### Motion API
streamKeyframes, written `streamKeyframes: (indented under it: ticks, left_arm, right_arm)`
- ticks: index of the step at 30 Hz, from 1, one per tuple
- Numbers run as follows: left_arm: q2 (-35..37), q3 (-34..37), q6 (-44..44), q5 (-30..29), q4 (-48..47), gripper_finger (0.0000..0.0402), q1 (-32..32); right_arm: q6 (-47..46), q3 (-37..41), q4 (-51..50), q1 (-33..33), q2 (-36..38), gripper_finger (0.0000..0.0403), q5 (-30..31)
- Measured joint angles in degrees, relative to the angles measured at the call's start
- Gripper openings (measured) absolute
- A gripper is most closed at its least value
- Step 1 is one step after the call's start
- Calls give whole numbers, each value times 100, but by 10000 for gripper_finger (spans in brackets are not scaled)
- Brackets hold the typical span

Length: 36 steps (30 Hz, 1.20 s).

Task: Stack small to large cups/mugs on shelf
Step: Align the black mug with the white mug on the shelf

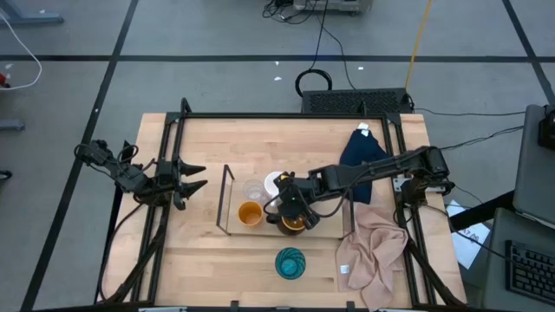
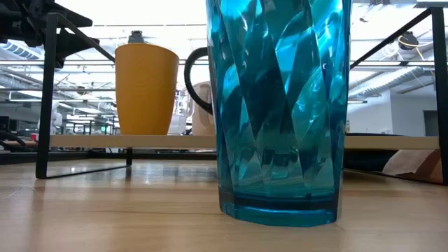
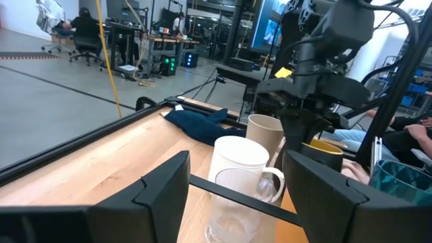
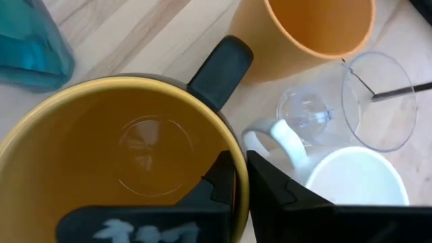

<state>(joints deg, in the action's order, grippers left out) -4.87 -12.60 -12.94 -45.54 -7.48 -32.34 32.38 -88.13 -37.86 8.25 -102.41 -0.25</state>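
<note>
Gripping the rim of the dark mug (image 4: pixel 128 155) between shut jaws, the right gripper (image 1: pixel 290 211) is held over the shelf (image 1: pixel 227 201), beside the orange cup (image 1: pixel 250 213), glass (image 1: pixel 254 191) and white mug (image 1: pixel 276 182). Release there is called for next. The teal cup (image 1: pixel 290 263) is left on the tabletop (image 1: pixel 199 260). The left gripper (image 1: pixel 192 177) is parked part open.

In the low view the teal patterned cup (image 2: pixel 280 112) runs past the top edge and hides much of the shelf (image 2: pixel 105 141) behind it; a dark handle (image 2: pixel 196 80) shows beside it. From above, the right arm (image 1: pixel 364 173) covers the beige-grey cup, near the dark mug (image 1: pixel 293 224)
</note>
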Motion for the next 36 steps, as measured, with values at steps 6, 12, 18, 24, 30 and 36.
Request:
streamKeyframes:
  ticks: [6,12,18,24,30,36]
  left_arm:
    - [-2,1,-32,2,-2,237,2]
    - [-1,2,-34,9,-2,237,0]
    - [0,0,-47,11,0,237,0]
    - [0,0,-47,23,-1,237,1]
    - [-2,0,-45,28,-2,237,2]
    - [-2,2,-36,29,-5,237,0]
  right_arm:
    - [-14,109,167,-53,4,10,-8]
    - [-61,296,460,-63,28,13,-129]
    - [-326,305,505,-85,24,32,-133]
    - [-329,307,472,-84,15,52,30]
    - [-334,312,459,-107,37,75,315]
    - [-372,312,459,-107,220,98,315]
